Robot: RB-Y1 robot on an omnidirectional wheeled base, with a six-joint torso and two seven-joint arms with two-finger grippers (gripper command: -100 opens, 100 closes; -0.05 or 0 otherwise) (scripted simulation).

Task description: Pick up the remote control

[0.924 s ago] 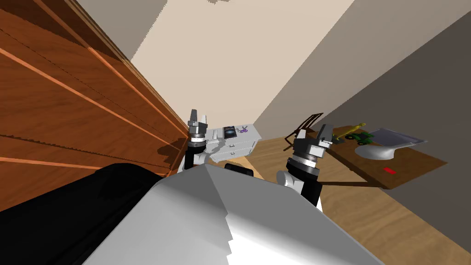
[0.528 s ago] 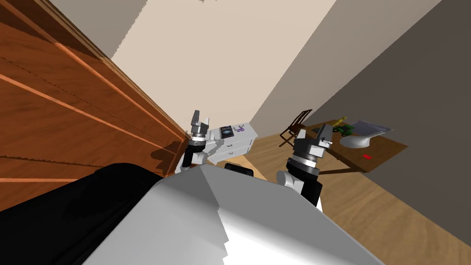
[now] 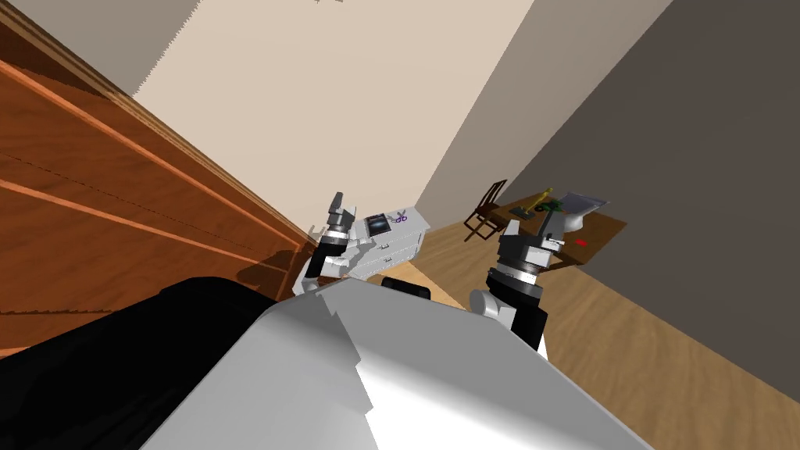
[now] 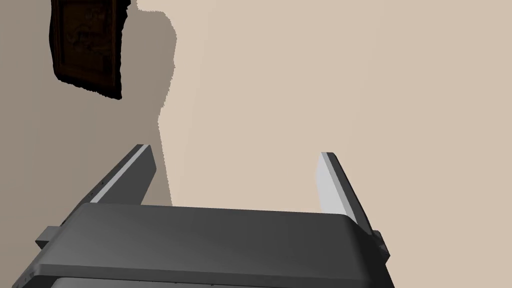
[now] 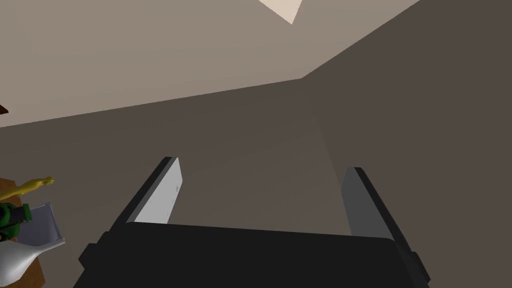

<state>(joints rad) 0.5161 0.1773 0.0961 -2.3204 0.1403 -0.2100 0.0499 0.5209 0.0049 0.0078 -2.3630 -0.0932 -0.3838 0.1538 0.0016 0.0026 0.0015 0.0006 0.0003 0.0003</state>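
Observation:
A dark flat rectangular thing point(image 3: 378, 224), perhaps the remote control, lies on top of a white dresser point(image 3: 402, 244) against the beige wall, beside purple scissors point(image 3: 401, 218). My left gripper point(image 3: 341, 205) is raised just left of the dresser, between me and it, fingers pointing up. Seen from the left wrist, the left gripper point(image 4: 235, 150) is open with nothing between its fingers. My right gripper point(image 3: 551, 223) is held up on the other side, in front of a brown table point(image 3: 605, 226). The right gripper point(image 5: 262, 164) is open and holds nothing.
A large wooden cabinet point(image 3: 117, 219) runs along my left. The brown table carries a yellow thing point(image 5: 35, 185), a green toy point(image 5: 10, 217), a grey curved object point(image 3: 582, 205) and a small red item point(image 3: 580, 242). A dark chair point(image 3: 484, 212) stands at the table.
The whole head view has swung: I have turned, so the dresser, chair and table now sit further left and look smaller. My left arm leans a little more to the right.

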